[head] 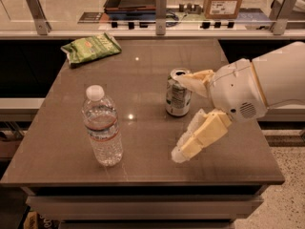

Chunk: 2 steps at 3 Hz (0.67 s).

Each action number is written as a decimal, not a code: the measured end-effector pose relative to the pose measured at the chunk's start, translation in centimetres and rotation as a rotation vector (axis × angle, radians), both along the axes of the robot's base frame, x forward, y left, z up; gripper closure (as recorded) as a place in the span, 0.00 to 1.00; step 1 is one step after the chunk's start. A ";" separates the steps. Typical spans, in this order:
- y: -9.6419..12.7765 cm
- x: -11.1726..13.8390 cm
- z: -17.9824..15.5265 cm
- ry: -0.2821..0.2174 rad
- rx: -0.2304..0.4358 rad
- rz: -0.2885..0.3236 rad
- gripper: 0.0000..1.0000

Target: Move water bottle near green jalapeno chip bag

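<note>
The water bottle [102, 127] stands upright at the front left of the brown table [143, 70]; it is clear and ribbed, with a white cap and a thin red-striped label. The green jalapeno chip bag [90, 47] lies flat at the far left corner. My gripper [177, 116] is open and empty over the table's right half, about a bottle's width to the right of the bottle. One cream finger [193, 82] reaches across the top of a silver drink can [177, 97]; the other finger [200, 136] points down-left, its tip well above the table.
The silver can stands mid-table, partly behind my upper finger. A counter with metal rail posts [161, 6], a cardboard box [224, 1] and a tray runs behind the table. My white arm [267, 87] fills the right side.
</note>
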<state>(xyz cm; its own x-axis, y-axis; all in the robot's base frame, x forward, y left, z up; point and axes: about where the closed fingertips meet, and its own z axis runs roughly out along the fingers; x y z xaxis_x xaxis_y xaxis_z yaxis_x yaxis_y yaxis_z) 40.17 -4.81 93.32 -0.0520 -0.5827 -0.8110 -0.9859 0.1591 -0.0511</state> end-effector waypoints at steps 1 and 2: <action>2.5 0.6 0.4 0.006 0.112 0.027 0.00; 4.7 0.8 0.3 0.017 0.233 0.059 0.00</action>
<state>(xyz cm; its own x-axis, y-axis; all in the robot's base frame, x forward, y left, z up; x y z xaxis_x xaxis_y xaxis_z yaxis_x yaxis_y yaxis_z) 40.98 -0.12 93.60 -0.0383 -0.3822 -0.9233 -0.9943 0.1066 -0.0029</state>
